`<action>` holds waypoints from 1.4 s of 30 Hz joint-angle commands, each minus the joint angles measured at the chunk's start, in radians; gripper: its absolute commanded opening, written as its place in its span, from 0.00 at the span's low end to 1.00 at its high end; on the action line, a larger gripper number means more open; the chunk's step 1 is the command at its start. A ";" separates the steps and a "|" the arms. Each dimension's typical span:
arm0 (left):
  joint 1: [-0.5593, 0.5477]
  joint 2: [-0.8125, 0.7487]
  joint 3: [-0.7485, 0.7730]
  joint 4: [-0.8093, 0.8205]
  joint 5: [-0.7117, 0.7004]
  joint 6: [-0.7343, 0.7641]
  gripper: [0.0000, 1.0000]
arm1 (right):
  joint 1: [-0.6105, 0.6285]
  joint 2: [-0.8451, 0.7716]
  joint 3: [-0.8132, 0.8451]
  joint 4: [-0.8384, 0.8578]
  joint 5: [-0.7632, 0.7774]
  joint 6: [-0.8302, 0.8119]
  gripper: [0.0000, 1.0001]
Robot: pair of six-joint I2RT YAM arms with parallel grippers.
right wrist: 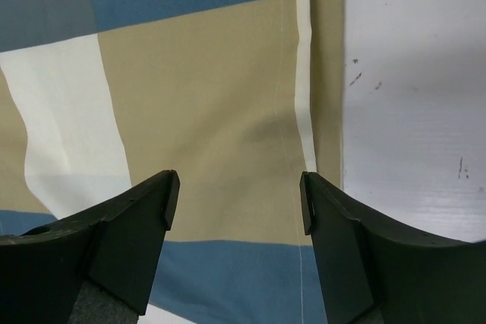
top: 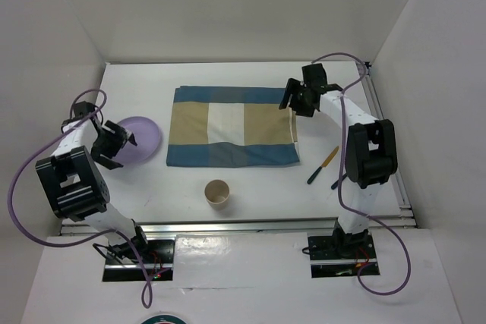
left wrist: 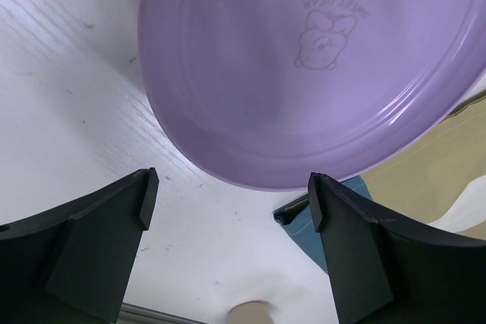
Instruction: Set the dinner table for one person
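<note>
The large white, smooth dinner table (top: 152, 187) with aluminium rails lies under everything, and a blue, tan and white striped cloth mat (top: 231, 127) lies flat on it. Just left of the mat sits a round, glossy purple plate (left wrist: 304, 73) bearing a small cartoon print; the left gripper (left wrist: 231, 195) hangs by the plate's rim on the side away from the mat, its dark jaws spread wide with nothing between them. The right gripper (right wrist: 237, 202) hovers over the mat's right edge, jaws likewise apart and empty, while a tan paper cup (top: 217, 193) stands upright near the mat's near edge and a slim yellow-handled utensil (top: 323, 165) lies to the mat's right
</note>
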 commanded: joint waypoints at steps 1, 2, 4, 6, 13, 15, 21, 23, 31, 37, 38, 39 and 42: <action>0.014 0.001 -0.030 0.056 0.054 -0.041 0.98 | 0.001 -0.078 -0.014 -0.006 -0.001 0.004 0.77; 0.014 0.001 -0.044 0.056 0.054 -0.050 0.98 | 0.001 -0.078 -0.025 -0.015 -0.001 0.004 0.77; 0.014 0.015 -0.056 0.079 0.054 -0.051 0.94 | 0.001 -0.078 -0.034 -0.015 -0.001 0.004 0.77; 0.024 0.026 -0.067 0.093 0.054 -0.051 0.87 | 0.001 -0.078 -0.043 -0.015 0.008 0.004 0.76; 0.024 0.056 -0.094 0.134 0.054 -0.051 0.62 | 0.001 -0.078 -0.054 -0.015 0.008 0.004 0.74; 0.024 0.066 -0.103 0.145 0.054 -0.051 0.52 | -0.008 -0.078 -0.054 -0.015 0.008 0.004 0.74; 0.024 0.056 -0.104 0.154 0.054 -0.032 0.21 | -0.017 -0.088 -0.054 -0.015 -0.001 0.004 0.74; 0.024 0.044 -0.094 0.154 0.054 -0.023 0.12 | -0.017 -0.097 -0.054 -0.015 -0.001 0.004 0.74; 0.015 -0.068 -0.006 0.133 0.112 0.008 0.00 | -0.026 -0.115 -0.054 -0.015 -0.011 0.004 0.73; -0.134 -0.068 0.174 0.099 0.182 0.072 0.00 | -0.026 -0.135 -0.064 -0.025 -0.021 0.004 0.73; -0.168 -0.068 0.198 0.090 0.182 0.072 0.00 | -0.026 -0.135 -0.065 -0.025 -0.021 0.004 0.73; -0.233 -0.051 0.218 0.081 0.182 0.083 0.00 | -0.026 -0.147 -0.065 -0.025 -0.021 0.004 0.73; -0.361 0.019 0.294 0.080 0.196 0.092 0.00 | -0.026 -0.160 -0.101 -0.034 -0.021 0.004 0.73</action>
